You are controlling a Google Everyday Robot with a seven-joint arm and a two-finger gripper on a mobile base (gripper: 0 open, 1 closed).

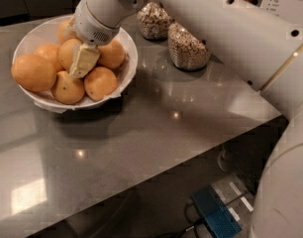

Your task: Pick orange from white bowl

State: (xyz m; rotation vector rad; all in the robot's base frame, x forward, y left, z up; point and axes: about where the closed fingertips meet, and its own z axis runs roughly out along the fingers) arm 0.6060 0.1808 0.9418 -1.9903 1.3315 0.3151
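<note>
Reaching into the middle of the white bowl (28, 36), the gripper (83, 62) lies among the heaped fruit, its pale tip pressed between neighbours. The jaws are open, though how wide cannot be told, because the wrist partly hides them from above.

The orange (67, 52) touching the tip sits near the bowl's centre, hemmed in by others on every side. It is likely firm, fairly heavy for its size and smooth-skinned, so it may roll or squirt out if pinched off-centre. The best hold is across its widest part, with the jaws straddling it evenly and enough squeeze to carry the weight without bruising. The crinkled liner under the pile looks slippery. Neighbouring fruit may shift or tumble over the bowl's rim onto the worktop (156, 128) as one comes free.
</note>
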